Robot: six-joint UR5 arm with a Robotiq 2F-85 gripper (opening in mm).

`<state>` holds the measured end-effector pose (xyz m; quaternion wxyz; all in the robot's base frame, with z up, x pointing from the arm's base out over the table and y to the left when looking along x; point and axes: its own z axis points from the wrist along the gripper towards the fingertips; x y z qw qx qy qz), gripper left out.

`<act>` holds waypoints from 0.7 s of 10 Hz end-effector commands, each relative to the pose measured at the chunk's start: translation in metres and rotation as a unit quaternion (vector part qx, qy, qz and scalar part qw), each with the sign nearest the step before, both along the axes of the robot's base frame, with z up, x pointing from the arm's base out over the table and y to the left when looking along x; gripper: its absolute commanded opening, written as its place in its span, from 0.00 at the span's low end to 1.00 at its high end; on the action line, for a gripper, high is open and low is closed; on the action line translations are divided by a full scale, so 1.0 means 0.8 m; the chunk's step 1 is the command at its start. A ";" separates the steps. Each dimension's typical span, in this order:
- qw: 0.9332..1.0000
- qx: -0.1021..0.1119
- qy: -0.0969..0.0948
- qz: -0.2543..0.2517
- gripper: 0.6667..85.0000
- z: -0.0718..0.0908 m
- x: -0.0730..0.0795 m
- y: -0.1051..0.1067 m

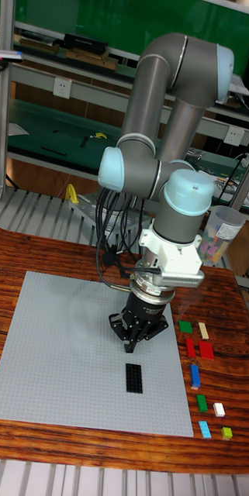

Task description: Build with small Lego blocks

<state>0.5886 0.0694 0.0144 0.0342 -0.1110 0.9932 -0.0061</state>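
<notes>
A black Lego block [133, 377] lies flat on the grey baseplate [54, 356], just in front of the jaws and apart from them. The jaws hang over the baseplate, pointing down; whether they are wide or narrow cannot be told. To their side, loose blocks sit in a scattered column on the wooden counter [233, 310]: light blue [205, 429], white [219, 410], blue [195, 376], red [205, 350], green [185, 327]. Farther back stands a clear cup [221, 231].

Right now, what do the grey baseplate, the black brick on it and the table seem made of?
Grey baseplate: likely matte moulded plastic, with a fine studded texture. Black brick: likely plastic; its finish is unclear. Table: looks like varnished wood, with reddish grain and a sheen.
</notes>
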 end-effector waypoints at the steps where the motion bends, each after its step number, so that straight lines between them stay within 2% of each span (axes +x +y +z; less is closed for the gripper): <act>1: 1.000 0.006 -0.002 0.004 0.01 -0.005 0.007 0.002; 7: 1.000 0.006 0.003 0.011 0.01 -0.009 0.011 0.005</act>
